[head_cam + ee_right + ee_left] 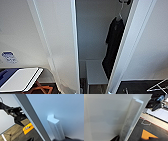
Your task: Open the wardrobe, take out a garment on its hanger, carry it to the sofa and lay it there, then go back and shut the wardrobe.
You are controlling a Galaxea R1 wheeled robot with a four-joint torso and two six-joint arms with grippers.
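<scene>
White walls flank the wardrobe [62,50], its doors swung apart. The garment [113,45] hangs inside on its hanger [120,12]. Opening is still under way. Either gripper's state: cannot tell.

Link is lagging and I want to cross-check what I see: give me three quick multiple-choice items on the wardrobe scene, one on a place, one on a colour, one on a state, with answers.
1. Where does the garment hang?
A. inside the wardrobe, toward its right side
B. on the outside of the left door
C. on the floor

2. What colour is the garment?
A. white
B. black
C. blue

3. How do the wardrobe doors stand?
A. both shut
B. both swung open
C. both removed

Answers: 1 A, it hangs from the hanger high in the open interior by the right door; 2 B, it shows black against the pale back wall; 3 B, the interior shows between two doors.
</scene>
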